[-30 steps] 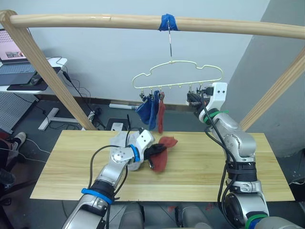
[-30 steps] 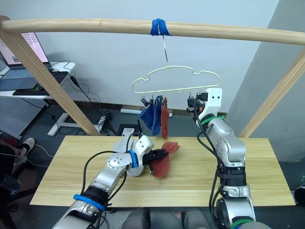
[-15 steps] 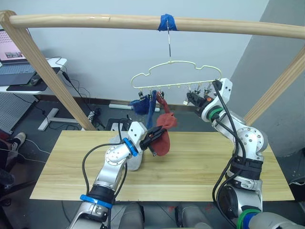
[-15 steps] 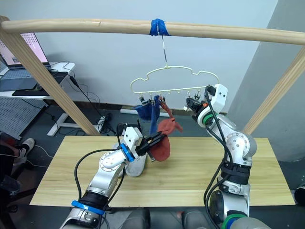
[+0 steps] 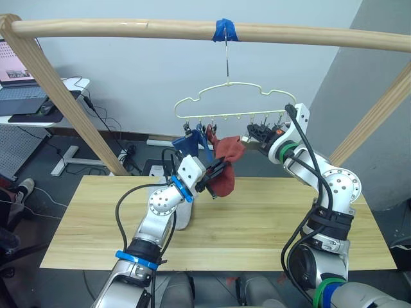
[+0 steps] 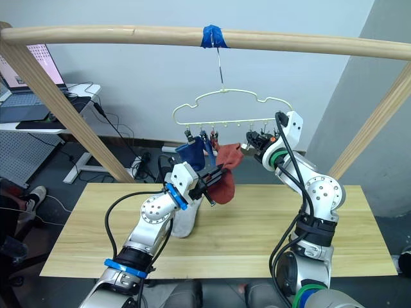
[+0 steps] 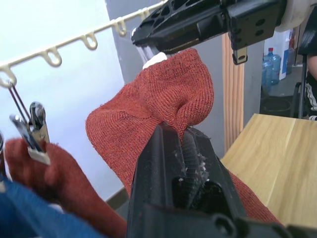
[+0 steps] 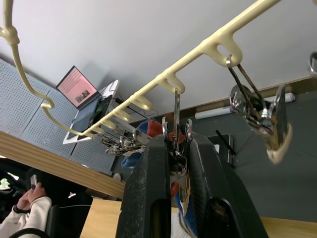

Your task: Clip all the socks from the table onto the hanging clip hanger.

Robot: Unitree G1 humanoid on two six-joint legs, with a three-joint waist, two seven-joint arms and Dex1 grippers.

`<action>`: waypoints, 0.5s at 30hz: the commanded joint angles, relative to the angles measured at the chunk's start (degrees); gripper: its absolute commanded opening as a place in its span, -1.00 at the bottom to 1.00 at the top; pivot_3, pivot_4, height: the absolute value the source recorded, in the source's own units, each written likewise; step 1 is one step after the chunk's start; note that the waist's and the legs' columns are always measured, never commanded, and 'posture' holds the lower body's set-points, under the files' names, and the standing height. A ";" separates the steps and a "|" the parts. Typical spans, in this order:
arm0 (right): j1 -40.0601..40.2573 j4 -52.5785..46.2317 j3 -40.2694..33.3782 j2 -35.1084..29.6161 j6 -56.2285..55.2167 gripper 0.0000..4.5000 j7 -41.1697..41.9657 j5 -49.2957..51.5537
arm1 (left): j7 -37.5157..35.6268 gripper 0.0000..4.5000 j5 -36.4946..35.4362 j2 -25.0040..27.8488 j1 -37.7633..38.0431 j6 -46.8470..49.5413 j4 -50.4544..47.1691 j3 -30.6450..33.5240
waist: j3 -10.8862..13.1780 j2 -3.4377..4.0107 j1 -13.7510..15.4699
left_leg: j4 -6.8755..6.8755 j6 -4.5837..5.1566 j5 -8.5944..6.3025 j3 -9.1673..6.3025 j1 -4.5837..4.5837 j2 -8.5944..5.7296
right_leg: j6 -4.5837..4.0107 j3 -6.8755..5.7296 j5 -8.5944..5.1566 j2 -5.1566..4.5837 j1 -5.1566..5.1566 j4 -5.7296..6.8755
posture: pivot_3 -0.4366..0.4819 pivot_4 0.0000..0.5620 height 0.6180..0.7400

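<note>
My left gripper (image 5: 215, 175) is shut on a rust red sock (image 5: 226, 168) and holds it up just below the clip hanger (image 5: 228, 84), a pale yellow wire hanger hooked on the top pole. The sock's upper edge (image 7: 163, 84) touches my right gripper (image 5: 252, 133). That gripper is shut on a metal clip (image 8: 176, 130) near the middle of the hanger's row. Two blue socks (image 5: 190, 142) and another red sock (image 7: 49, 168) hang from the left clips. A light grey sock (image 5: 182, 217) lies on the table (image 5: 276, 224) under my left arm.
A thick wooden pole frame (image 5: 128, 27) spans the top, with slanted legs at left (image 5: 70, 106) and right (image 5: 372, 122). A desk with a laptop (image 5: 16, 70) stands at the back left. A person's hand (image 8: 29, 208) shows beyond the table.
My left gripper has lifted the red sock from just above the table up to the hanger. My right gripper has slid left along the clip row, and the hanger has swung slightly left.
</note>
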 commanded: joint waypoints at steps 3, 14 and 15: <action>-0.94 -2.75 0.29 0.13 0.00 -0.92 -1.19 2.72 | 0.69 -1.00 0.06 -0.73 -2.06 -2.12 0.63 -0.73 | 0.00 0.00 -0.25 | 0.00 0.00 0.00 0.01 -0.01 0.00 | 0.00 0.01 0.00 0.00 0.00 -0.01 | -0.17 -0.54 1.00; -0.60 -2.36 1.21 -0.26 -0.09 -0.92 -2.11 4.28 | 1.23 -1.00 0.21 -0.96 -3.19 -3.23 2.12 -0.83 | 0.00 0.00 -0.74 | -0.01 0.00 0.00 -0.01 -0.01 0.00 | 0.01 -0.01 0.00 0.01 0.00 0.00 | -0.17 -0.56 1.00; -0.62 -2.36 1.26 -0.28 -0.06 -0.92 -2.13 4.35 | 1.27 -1.00 0.21 -0.96 -3.17 -3.30 2.13 -0.86 | 0.00 0.00 -0.74 | -0.01 0.00 0.00 0.00 -0.01 0.00 | 0.01 0.00 0.00 0.01 0.00 -0.01 | -0.17 -0.56 1.00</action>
